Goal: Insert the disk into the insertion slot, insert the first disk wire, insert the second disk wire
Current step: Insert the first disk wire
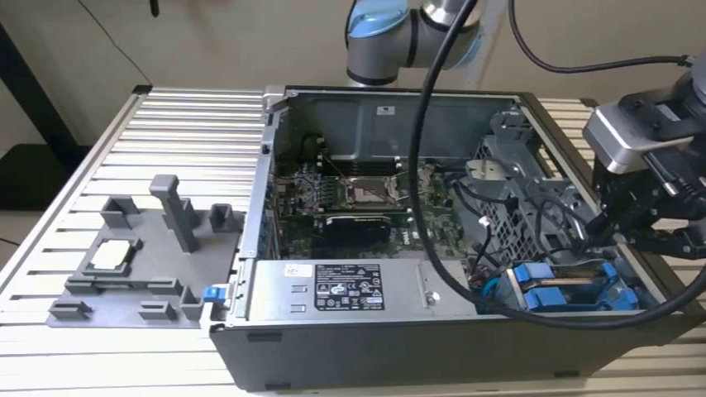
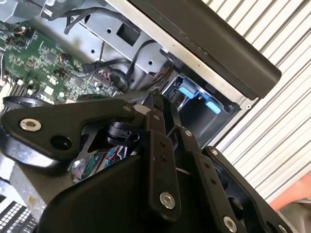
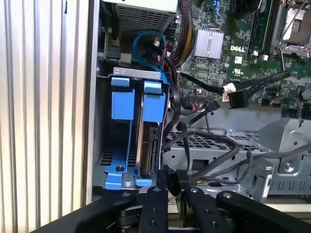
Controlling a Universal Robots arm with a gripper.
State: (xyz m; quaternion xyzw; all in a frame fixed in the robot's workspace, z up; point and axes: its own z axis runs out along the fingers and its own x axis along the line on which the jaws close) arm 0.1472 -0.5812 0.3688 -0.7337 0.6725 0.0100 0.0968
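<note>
First wrist view tells it best: the disk point(image 3: 148, 145) sits on edge inside the insertion slot point(image 3: 104, 160). Its blue carrier point(image 3: 154, 108) is seated beside another blue rail point(image 3: 122, 104), with the connector edge facing out so the loose black wires point(image 3: 204, 145) can reach it. I'd call the disk step done. The end effector point(image 3: 172, 177) hangs right at the bay mouth, fingertips pinched nearly together; can't tell if there's a plug between them. Everything's inside the open computer case point(image 1: 364, 347) on the slatted counter point(image 1: 165, 116).
</note>
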